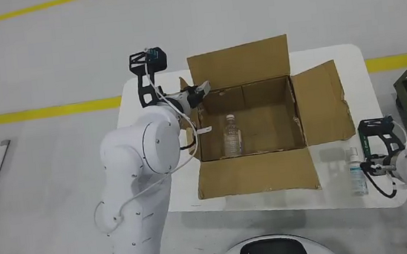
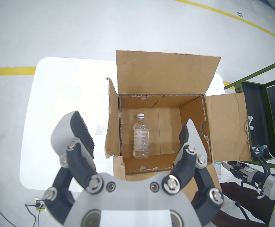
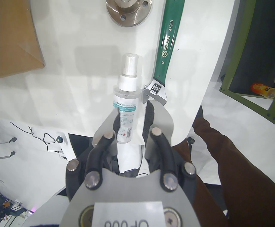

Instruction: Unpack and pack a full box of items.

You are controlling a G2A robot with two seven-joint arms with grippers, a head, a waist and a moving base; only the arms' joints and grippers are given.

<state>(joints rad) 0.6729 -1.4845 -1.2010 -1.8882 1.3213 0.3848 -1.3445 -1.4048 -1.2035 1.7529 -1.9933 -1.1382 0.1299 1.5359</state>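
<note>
Our left gripper (image 2: 134,120) hangs wide open over the edge of the brown corrugated cardboard box (image 2: 167,73), where a clear ribbed plastic bottle (image 2: 141,139) lies. Our right gripper (image 3: 133,109), jaws seemingly parted, hovers just above a small clear spray bottle (image 3: 126,94) beside a green-handled steel wrench (image 3: 169,43) on the smooth white table (image 3: 75,64).

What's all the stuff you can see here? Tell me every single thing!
Cardboard box: 1, brown, flaps open, on the table.
Water bottle: 1, clear with a white cap, lying on the box floor.
Spray bottle: 1, clear with a white top, on the table outside the box.
Wrench: 1, green handle and silver head, beside the spray bottle.
Metal flange: 1, silver, on the table near the wrench handle.
Table: 1, white.
Bin: 1, green frame, beside the table.
Left tool: 1, grey and black, open, over the box's edge.
Right tool: 1, grey and black, partly open, just above the spray bottle.
</note>
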